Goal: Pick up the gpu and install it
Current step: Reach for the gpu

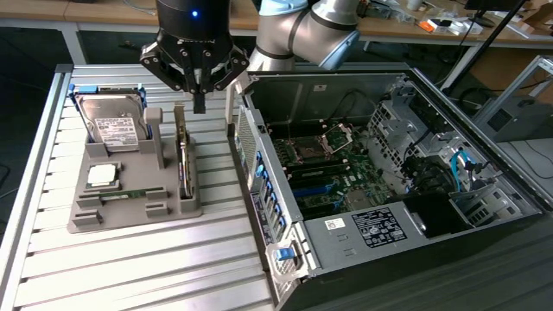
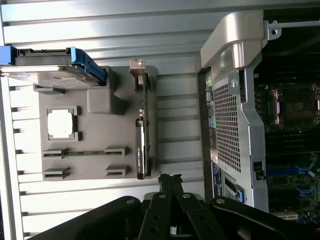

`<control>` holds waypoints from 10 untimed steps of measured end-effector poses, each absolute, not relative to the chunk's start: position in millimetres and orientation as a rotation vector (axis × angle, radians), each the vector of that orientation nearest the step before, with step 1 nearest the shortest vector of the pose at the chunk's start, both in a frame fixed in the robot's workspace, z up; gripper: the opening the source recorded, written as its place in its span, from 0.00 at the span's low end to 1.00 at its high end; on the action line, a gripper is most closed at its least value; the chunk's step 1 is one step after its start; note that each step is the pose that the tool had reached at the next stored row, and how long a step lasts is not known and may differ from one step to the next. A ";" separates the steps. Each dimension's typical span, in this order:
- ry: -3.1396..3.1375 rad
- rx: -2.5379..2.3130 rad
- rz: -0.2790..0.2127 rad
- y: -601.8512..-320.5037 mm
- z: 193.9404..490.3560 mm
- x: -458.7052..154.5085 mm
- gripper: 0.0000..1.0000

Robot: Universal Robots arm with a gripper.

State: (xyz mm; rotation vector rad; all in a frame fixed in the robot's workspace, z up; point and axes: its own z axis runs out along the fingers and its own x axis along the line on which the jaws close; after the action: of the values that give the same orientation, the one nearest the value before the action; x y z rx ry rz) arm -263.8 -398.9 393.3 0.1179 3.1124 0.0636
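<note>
Over the grey parts tray (image 1: 129, 217) on the table (image 1: 129, 272), my jaws hang closed, empty. Gpu (image 1: 183, 155) stands on edge in its slot, near beneath. Good grasp needs jaws opened, centred across its top edge, squared.

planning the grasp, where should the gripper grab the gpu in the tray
Pinch the gpu across its thin upper edge, coming straight down from above: it stands on edge in a slot of the grey tray, leaving only that edge free.
</note>
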 end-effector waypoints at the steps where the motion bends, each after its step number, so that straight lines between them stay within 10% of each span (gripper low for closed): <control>1: 3.112 0.118 0.064 -398.9 393.3 -264.5 0.11; 10: 3.113 0.118 0.064 -398.9 393.3 -269.8 0.11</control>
State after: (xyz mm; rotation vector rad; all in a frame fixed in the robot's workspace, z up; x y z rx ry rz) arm -269.8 -398.9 393.3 0.1179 3.1125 0.0635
